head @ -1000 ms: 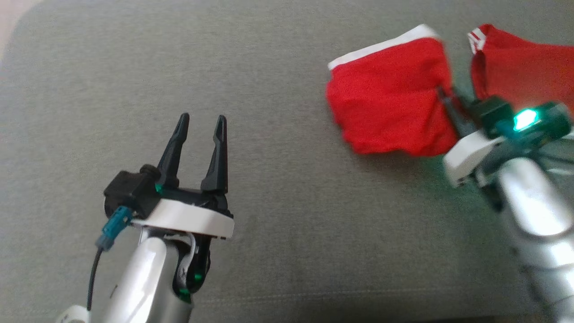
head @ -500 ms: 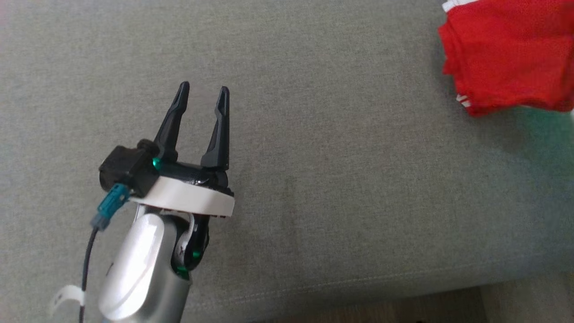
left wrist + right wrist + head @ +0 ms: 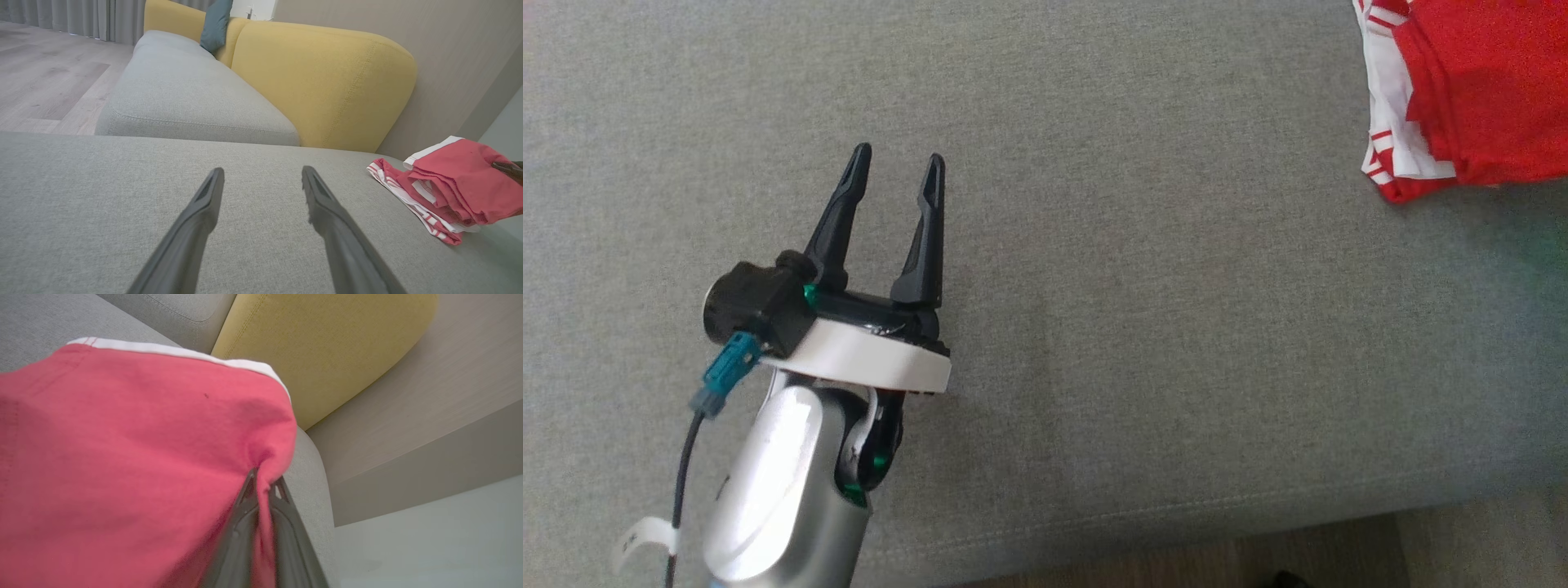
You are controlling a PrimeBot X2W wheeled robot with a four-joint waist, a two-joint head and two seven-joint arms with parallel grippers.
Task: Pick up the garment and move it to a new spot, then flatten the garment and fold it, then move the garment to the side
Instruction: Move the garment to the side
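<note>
The garment (image 3: 1478,90) is red with white trim and stripes, lying folded at the far right of the grey seat cushion (image 3: 1143,327). It also shows at the right of the left wrist view, garment (image 3: 449,188). My right gripper (image 3: 263,484) is shut on a pinch of the garment's (image 3: 135,449) red cloth, which drapes over the left of that view. My left gripper (image 3: 897,160) stands open over bare cushion, well to the left of the garment, with nothing between its fingers (image 3: 204,212).
A yellow backrest (image 3: 327,81) rises behind the cushion, with a second grey seat (image 3: 192,102) and a teal pillow (image 3: 215,24) beyond. The cushion's front edge (image 3: 1176,523) meets wooden floor. A wall stands to the right of the sofa.
The head camera has shifted, so the garment now sits at the top right corner. The right gripper and forearm have left the head view. The left gripper stays open but has moved a little sideways and down.
</note>
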